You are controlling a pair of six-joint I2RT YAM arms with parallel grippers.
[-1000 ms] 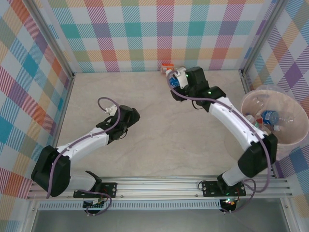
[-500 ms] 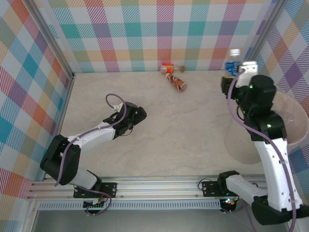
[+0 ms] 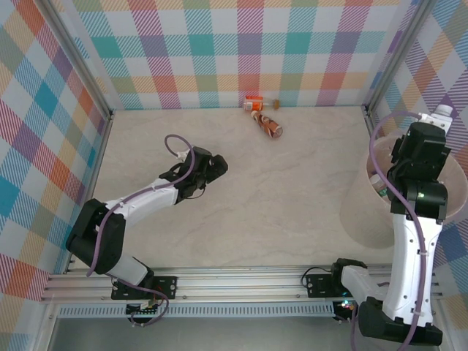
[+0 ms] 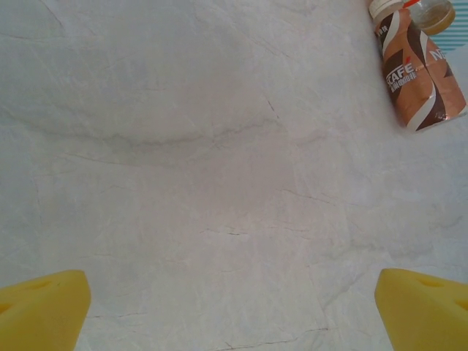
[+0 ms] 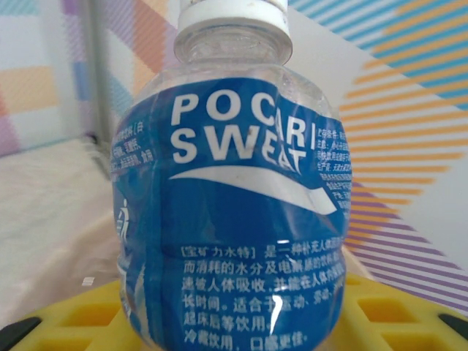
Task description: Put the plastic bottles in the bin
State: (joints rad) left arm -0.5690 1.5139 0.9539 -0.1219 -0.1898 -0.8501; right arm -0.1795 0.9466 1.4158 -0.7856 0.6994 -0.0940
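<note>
Clutching blue bottle [image 5: 230, 212], right claw [image 3: 436, 123] near bin [image 3: 360, 219].

A blue bottle [image 5: 230, 219] with white cap [image 5: 232, 16], brown-and-white bottle [image 4: 418, 80], pastel plaid walls [image 3: 219, 51], marbled table [image 3: 292, 190].

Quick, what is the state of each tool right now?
Left tool: open, empty.
Right tool: shut on the blue-labelled bottle.

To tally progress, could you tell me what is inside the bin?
The right arm covers most of the bin; only a sliver of one bottle shows inside, the rest hidden. The right claw grips a blue-labelled bottle.
</note>
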